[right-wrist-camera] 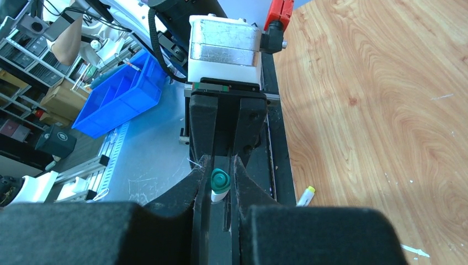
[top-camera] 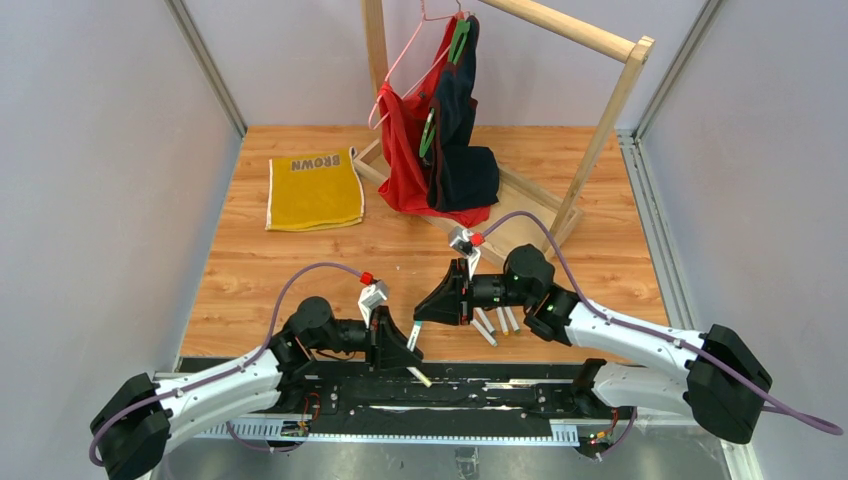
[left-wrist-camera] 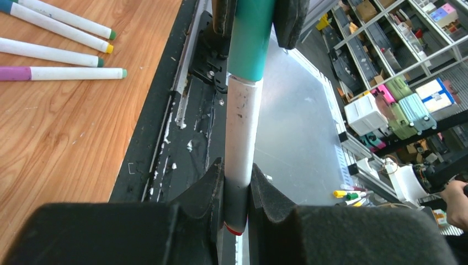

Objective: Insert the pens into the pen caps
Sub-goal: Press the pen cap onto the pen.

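My left claw (left-wrist-camera: pixel 237 190) and right claw (right-wrist-camera: pixel 221 182): black. The pen (left-wrist-camera: pixel 243 132) in my left claw: white barrel, dark specks, red end. The cap (left-wrist-camera: pixel 251 38) in my right claw: teal. Table (left-wrist-camera: pixel 66 154): light wood grain. Loose pens (left-wrist-camera: pixel 55 34): white, with green and yellow tips. One purple cap (left-wrist-camera: pixel 15 73).

The right gripper (right-wrist-camera: pixel 219 164) pinches a teal pen cap (right-wrist-camera: pixel 220 179) in its jaws; a yellow-tipped pen (right-wrist-camera: pixel 305 195) lies at the tabletop (right-wrist-camera: pixel 375 110) edge.
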Controlling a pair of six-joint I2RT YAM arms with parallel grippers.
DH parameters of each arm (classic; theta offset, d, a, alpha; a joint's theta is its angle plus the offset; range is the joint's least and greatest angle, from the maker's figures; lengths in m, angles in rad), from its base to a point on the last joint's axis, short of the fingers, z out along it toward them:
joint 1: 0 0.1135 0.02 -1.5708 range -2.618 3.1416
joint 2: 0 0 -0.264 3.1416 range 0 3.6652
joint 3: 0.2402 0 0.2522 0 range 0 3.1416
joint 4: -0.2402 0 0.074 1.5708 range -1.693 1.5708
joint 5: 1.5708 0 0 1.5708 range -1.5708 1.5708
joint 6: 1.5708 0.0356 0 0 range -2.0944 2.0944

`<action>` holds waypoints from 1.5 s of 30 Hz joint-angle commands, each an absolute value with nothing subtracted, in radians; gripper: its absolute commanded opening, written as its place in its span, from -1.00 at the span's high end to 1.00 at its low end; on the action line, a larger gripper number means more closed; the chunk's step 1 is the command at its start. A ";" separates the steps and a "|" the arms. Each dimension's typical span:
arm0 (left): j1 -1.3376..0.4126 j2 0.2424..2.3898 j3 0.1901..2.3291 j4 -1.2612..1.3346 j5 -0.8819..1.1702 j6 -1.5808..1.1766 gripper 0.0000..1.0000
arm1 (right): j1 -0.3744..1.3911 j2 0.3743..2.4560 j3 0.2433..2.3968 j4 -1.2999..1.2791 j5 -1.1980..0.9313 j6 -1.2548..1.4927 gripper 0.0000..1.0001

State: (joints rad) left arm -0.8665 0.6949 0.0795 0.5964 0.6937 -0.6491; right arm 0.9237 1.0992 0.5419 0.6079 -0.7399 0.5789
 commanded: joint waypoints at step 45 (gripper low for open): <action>-0.710 0.607 0.166 0.779 0.283 -0.581 0.99 | 1.138 1.315 0.465 0.238 -0.930 0.739 0.99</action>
State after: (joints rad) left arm -0.7868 0.6273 0.0452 0.3847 0.6281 -0.5564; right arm 0.9627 1.2503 0.5648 0.5510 -0.5884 0.6815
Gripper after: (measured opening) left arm 0.194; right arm 0.137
